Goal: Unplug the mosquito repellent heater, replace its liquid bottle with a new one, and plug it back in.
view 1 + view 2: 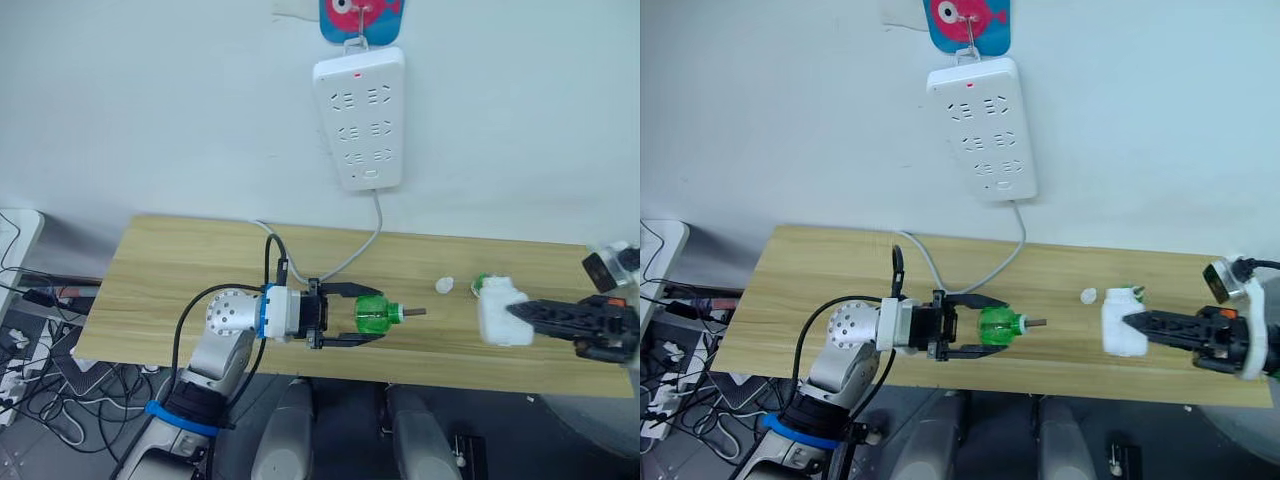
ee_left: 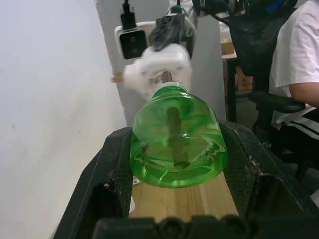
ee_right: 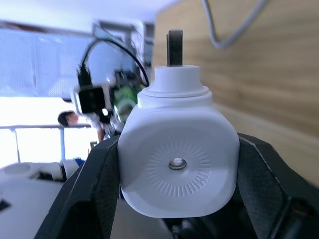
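The green liquid bottle [image 1: 371, 315] is clamped between the fingers of the left gripper [image 1: 345, 315] over the wooden table [image 1: 180, 270], its wick pointing toward three o'clock. The mosquito repellent heater [image 1: 501, 315] is grasped by the right gripper [image 1: 525, 312] at three o'clock of the bottle. A small white cap [image 1: 443, 285] lies between them.

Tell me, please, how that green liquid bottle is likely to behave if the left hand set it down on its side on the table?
The green liquid bottle, clamped in the left hand, looks round-bodied, so on its side it would probably roll on the wooden table. Its smooth, clear plastic may be slippery. The thin wick protruding from its neck seems fragile.
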Tool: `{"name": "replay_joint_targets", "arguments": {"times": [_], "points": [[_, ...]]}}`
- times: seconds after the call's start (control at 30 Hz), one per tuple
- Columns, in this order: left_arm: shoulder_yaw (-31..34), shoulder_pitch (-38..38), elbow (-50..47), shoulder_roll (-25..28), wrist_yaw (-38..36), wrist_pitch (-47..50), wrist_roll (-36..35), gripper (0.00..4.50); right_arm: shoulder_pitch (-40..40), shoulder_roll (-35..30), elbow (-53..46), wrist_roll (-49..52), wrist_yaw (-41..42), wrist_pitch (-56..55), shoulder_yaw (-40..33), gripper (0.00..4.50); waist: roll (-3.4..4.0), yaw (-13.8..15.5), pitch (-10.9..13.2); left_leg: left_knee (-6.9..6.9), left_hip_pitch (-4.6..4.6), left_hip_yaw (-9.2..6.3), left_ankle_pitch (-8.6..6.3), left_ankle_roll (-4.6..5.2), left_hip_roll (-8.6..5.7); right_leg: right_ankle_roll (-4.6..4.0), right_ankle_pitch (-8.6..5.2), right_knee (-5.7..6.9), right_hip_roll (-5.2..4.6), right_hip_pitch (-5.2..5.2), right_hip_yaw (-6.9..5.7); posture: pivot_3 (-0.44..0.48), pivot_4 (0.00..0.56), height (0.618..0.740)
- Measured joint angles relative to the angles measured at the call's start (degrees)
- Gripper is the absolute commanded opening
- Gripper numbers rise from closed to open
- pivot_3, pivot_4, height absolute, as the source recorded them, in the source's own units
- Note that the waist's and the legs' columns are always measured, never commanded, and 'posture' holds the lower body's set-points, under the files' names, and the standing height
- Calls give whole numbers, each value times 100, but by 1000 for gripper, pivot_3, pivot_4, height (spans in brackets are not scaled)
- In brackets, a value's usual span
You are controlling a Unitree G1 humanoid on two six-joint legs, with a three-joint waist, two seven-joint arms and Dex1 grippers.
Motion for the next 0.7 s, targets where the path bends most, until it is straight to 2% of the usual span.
{"name": "replay_joint_targets", "arguments": {"times": [0.2,0.43,0.47,0.7], "points": [[17,-80,29,-48,-88,-16,15,2261,-421,713,-430,70,-726,-581,508,2910,-1,15,0,0,-14,-7,-1,2,-1,2,2,-17,0,-4,-6,197,365,740],[31,-132,137,-69,-98,-40,21,2261,-450,780,-847,73,-673,-698,597,2910,-1,29,0,0,-18,-16,-2,4,0,0,3,-20,-2,-4,-11,197,365,740],[35,-134,149,-67,-99,-49,21,2261,-424,771,-857,73,-651,-707,597,2910,-1,30,0,0,-18,-16,-2,4,-1,0,3,-20,-3,-4,-10,205,351,740],[42,-181,262,13,-209,-108,22,2261,-345,633,-886,73,-432,-730,599,2910,1,53,-1,0,-17,-15,-2,4,0,-26,18,-20,-3,-5,-11,205,351,740]]}}
